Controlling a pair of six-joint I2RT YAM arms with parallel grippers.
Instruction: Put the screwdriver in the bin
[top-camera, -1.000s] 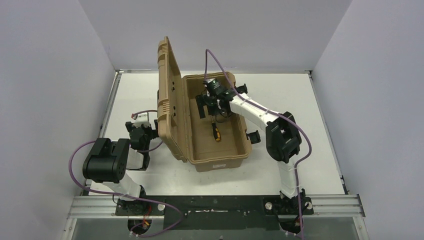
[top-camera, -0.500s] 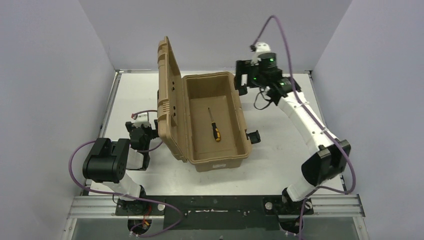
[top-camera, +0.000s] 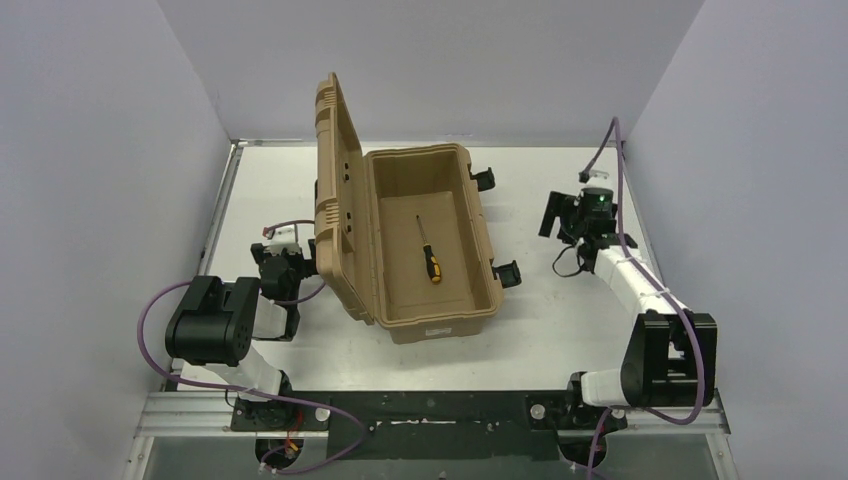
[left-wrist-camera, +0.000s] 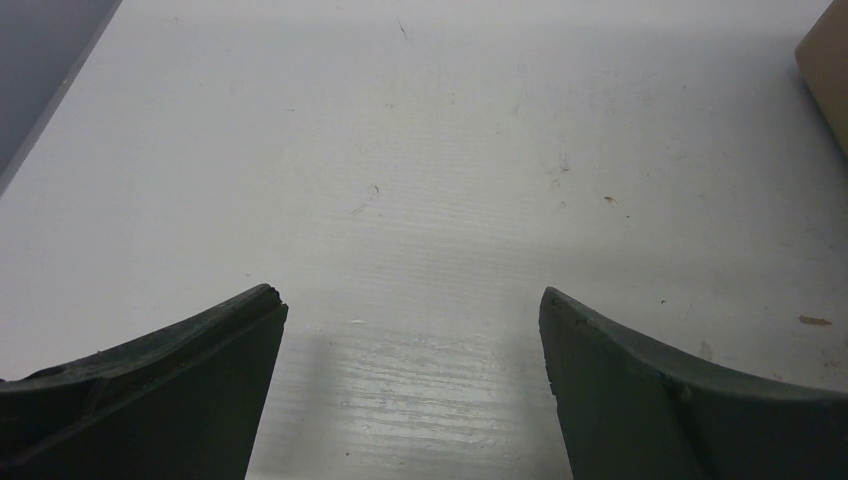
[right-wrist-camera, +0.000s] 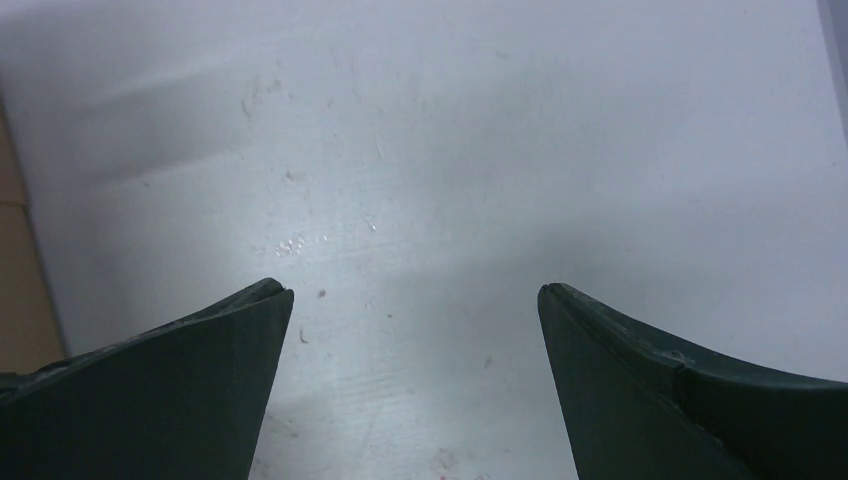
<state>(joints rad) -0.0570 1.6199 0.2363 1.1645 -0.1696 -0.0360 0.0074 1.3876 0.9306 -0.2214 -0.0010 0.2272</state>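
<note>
The tan bin (top-camera: 390, 265) stands open mid-table, its ribbed lid (top-camera: 335, 190) upright on the left. The screwdriver (top-camera: 430, 252) lies on the bin's floor, grey shaft pointing away, black and orange handle nearer me. My right gripper (top-camera: 562, 222) is open and empty over the bare table, to the right of the bin; in the right wrist view (right-wrist-camera: 415, 295) only white table shows between its fingers, with a sliver of the bin (right-wrist-camera: 15, 290) at the left edge. My left gripper (top-camera: 283, 245) is open and empty, low beside the lid; it also shows in the left wrist view (left-wrist-camera: 410, 298).
Black latches (top-camera: 507, 273) stick out from the bin's right side. Grey walls enclose the white table (top-camera: 560, 300) on three sides. A corner of the bin (left-wrist-camera: 830, 70) shows at the right edge of the left wrist view.
My right arm has let go of the screwdriver in the bin, lifted out and swung right, then come down and back over the table. The screwdriver stays on the bin's floor. The left arm is still.
</note>
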